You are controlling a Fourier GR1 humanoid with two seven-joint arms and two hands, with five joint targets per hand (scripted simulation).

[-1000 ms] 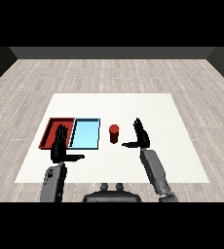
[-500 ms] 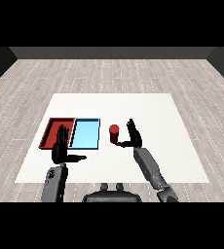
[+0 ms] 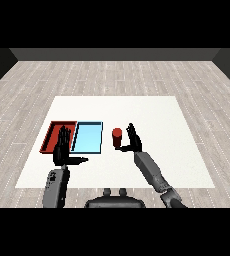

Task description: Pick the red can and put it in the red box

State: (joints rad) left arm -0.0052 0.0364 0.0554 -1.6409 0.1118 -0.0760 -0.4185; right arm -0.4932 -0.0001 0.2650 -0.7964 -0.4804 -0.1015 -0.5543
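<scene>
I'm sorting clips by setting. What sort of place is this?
Probably a bare test room for tabletop sorting: a white table on a wood-plank floor, holding only a red tray, a light blue tray and a red can.

Left robot hand covering red tray near edge, right thumb contact with red can unclear

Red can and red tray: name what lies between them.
In the head view, the light blue tray lies between the red can and the red tray, on the white table.
</scene>
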